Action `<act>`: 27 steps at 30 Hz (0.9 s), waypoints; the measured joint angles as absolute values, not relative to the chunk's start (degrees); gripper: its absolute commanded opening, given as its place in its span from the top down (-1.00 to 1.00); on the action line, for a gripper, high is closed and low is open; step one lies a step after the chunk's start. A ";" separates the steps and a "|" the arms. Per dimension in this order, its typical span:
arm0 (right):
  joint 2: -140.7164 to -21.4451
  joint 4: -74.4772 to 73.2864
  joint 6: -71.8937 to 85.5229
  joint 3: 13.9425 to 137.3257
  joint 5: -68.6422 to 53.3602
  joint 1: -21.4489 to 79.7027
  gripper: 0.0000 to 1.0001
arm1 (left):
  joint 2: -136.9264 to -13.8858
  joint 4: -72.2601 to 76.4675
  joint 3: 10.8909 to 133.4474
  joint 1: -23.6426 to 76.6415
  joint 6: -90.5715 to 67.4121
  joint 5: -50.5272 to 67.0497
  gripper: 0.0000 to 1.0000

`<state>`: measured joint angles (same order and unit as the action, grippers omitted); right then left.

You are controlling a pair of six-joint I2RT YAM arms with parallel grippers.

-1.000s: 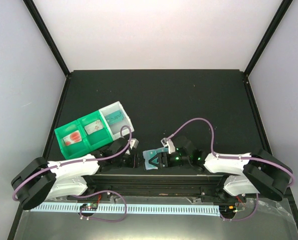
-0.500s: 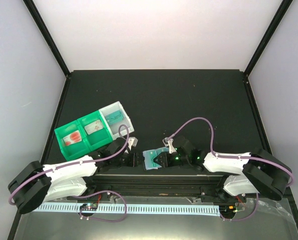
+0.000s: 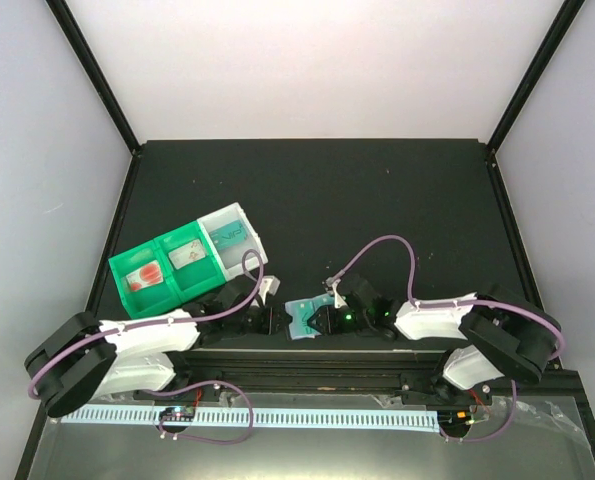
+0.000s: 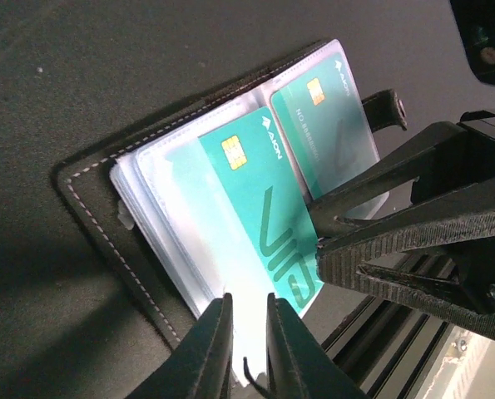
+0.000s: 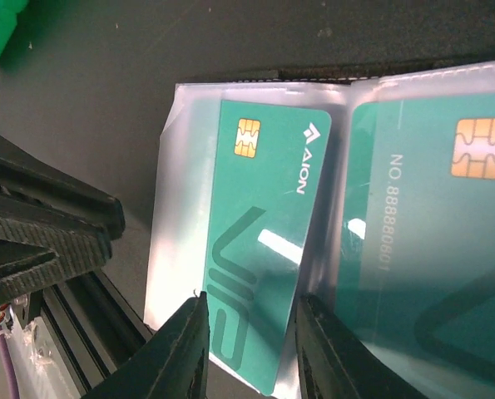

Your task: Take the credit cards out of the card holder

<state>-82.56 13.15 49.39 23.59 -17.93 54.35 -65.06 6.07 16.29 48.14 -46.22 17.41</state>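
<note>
Now the right gripper, having narrowed sharply, is pinching the near end of the teal card. The left gripper, almost closed, is just beside the edge of the card holder, which is lying open on the table between them. Apparently everything is getting set for the pull; a second teal card is sitting in its pocket.

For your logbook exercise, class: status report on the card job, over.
Left gripper at card holder edge, right gripper straddling teal card; grips unclear. Card partly out. No obstruction seen.
</note>
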 measured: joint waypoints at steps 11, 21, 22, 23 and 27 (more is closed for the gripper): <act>-83.74 14.76 49.54 23.75 -17.80 54.35 0.81 | -68.82 8.27 15.79 48.14 -46.24 18.02 0.91; -83.74 14.81 49.80 23.64 -17.10 54.35 0.98 | -70.28 8.23 15.79 48.14 -46.24 17.54 0.92; -83.72 14.83 49.80 23.62 -17.10 54.35 0.98 | -70.28 8.21 15.79 48.14 -46.24 17.30 0.92; -83.66 14.85 49.80 23.57 -17.06 54.35 0.98 | -70.26 8.21 15.79 48.14 -46.24 17.12 0.92; -82.70 14.92 49.80 22.94 -16.91 54.35 0.98 | -70.26 8.10 15.79 48.14 -46.24 16.45 0.92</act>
